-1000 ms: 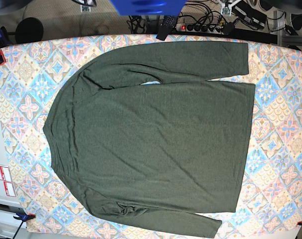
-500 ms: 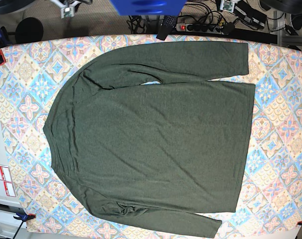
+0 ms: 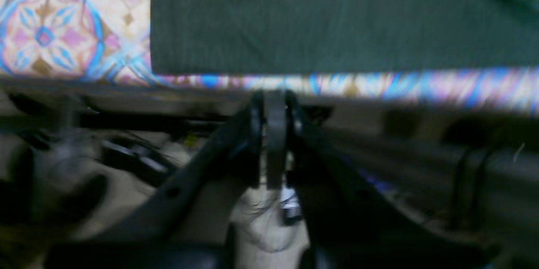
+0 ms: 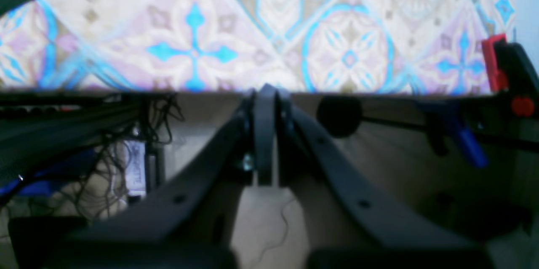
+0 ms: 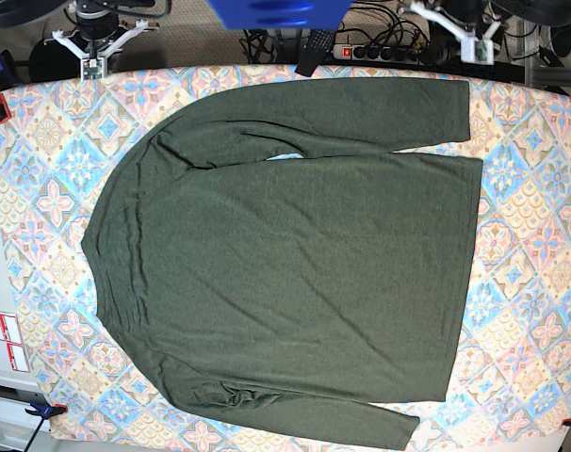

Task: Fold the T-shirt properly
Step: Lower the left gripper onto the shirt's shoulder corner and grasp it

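Dark green knit, the T-shirt lies spread flat on the patterned bench, both sleeves extended toward the base view's right. Your left tool hangs over the bench's far edge, near the cuff of the far sleeve; your right tool hovers at that edge's other end, clear of the cloth. Both tools are closed narrow, gripping nothing.
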You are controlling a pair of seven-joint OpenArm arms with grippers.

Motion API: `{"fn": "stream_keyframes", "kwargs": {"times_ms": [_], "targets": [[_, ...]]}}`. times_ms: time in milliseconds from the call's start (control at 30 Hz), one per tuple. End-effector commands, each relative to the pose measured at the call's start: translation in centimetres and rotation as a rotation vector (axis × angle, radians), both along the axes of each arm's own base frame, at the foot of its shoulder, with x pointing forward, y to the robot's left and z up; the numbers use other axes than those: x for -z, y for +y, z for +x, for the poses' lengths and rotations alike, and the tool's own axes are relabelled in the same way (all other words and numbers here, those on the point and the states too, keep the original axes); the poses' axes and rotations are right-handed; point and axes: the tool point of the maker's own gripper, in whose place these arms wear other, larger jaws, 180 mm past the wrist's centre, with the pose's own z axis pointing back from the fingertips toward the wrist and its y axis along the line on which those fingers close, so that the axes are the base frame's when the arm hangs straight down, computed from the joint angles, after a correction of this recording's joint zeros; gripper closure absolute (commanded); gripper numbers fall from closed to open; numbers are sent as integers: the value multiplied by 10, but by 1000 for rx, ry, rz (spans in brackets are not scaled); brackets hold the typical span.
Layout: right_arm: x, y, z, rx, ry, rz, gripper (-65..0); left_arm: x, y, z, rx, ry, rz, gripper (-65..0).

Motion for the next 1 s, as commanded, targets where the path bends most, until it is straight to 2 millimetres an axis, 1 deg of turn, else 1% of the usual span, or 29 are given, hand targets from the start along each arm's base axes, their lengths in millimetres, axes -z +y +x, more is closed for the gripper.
{"fn": "stream_keyframes", "kwargs": {"times_ms": [0, 33, 100, 200, 267, 333, 400, 533, 600, 667, 767, 967], "targets": [[-6, 0, 2, -8, -14, -5, 0, -6, 11, 9, -32, -23, 7, -3], [-5, 4, 5, -10, -15, 4, 0, -7, 18, 16, -65, -30, -5, -7], [-3, 13, 12, -22, -22, 24, 0, -9, 28, 26, -112, -32, -27, -35], [-2, 18, 16, -30, -29, 36, 0, -9, 38, 40, -152, -19, -52, -125], [-1, 26, 21, -43, -38, 53, 0, -8, 45, 50, -166, -8, -56, -190], [0, 33, 23, -53, -42, 66, 0, -4, 53, 56, -179, 5, -51, -234], [1, 37, 24, -60, -42, 76, 0, 1, 57, 61, -189, 16, -52, -259], [1, 40, 24, -64, -41, 81, 0, 12, 64, 61, -210, 34, -48, -275], [1, 40, 24, -65, -41, 82, 0, 21, 70, 59, -231, 52, -43, -275], [1, 41, 28, -64, -51, 83, 0, 32, 78, 55, -254, 77, -38, -275], [1, 41, 28, -64, -51, 83, 0, 45, 84, 50, -277, 107, -37, -275], [1, 41, 28, -64, -51, 83, 0, 57, 90, 49, -302, 128, -36, -275]]}}
